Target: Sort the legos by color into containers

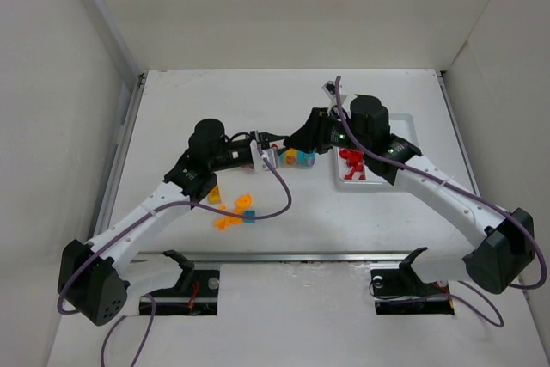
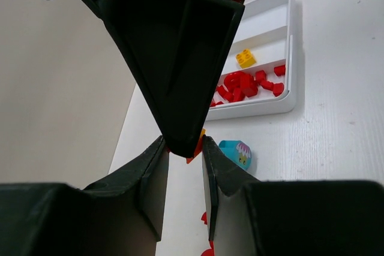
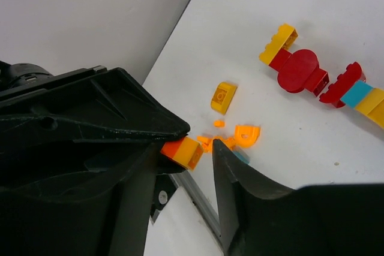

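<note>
Legos (image 1: 234, 212) on white walled table (image 1: 344, 229) — left hand (image 2: 185, 148) grasping orange brick (image 3: 183, 151), right hand (image 3: 187, 161) released

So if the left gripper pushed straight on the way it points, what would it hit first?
Probably the right gripper: its black finger fills the view just past the brick held by the left gripper.

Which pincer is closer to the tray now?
Right. The right pincer sits just left of the white tray; the left pincer, gripping a lego brick, is farther left.
</note>
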You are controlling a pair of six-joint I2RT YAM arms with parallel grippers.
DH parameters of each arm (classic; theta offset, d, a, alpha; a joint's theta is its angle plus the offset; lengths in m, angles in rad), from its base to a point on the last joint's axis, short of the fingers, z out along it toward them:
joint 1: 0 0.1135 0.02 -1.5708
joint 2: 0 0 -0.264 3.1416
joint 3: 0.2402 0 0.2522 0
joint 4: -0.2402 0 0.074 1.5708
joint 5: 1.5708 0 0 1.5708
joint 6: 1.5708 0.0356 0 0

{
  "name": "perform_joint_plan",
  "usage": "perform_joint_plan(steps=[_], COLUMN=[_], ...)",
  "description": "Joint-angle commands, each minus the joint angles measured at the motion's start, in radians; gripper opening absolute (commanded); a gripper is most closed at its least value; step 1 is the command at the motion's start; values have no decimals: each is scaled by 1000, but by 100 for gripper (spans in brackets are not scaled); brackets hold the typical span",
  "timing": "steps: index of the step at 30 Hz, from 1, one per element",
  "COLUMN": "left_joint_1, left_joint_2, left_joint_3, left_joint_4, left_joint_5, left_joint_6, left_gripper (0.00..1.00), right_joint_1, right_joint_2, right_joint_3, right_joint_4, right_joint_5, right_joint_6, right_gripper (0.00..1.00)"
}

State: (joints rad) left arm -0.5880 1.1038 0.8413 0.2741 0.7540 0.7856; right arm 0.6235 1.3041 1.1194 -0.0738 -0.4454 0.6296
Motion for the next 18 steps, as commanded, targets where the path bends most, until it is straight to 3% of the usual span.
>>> perform_joint_plan(steps=[1, 4, 5, 9, 11, 14, 18], left_joint_1=[-9, -9, -9, -18, -18, -27, -36], left_joint_2=[-36, -36, -36, -36, -36, -36, -36], left_joint_3=[-8, -8, -18, -18, -18, -27, -27], left_joint_4=[68, 79, 79, 88, 88, 79, 67], left_joint_5=[-19, -50, -50, -61, -71, -71, -71], left_joint_6=[-35, -49, -49, -59, -59, -59, -69], left_gripper=[0, 0, 0, 0, 27, 31, 80], right_joint_1=[8, 8, 8, 18, 18, 18, 18], right_joint_2=[-2, -2, -2, -2, -2, -11, -43], right_joint_3=[36, 36, 36, 36, 36, 27, 26], right_joint_4=[66, 66, 66, 66, 66, 66, 4], right_joint_5=[11, 2, 2, 2, 2, 20, 112], right_joint_6=[9, 9, 9, 9, 9, 9, -8], right_gripper=[46, 33, 33, 10, 0, 0, 0])
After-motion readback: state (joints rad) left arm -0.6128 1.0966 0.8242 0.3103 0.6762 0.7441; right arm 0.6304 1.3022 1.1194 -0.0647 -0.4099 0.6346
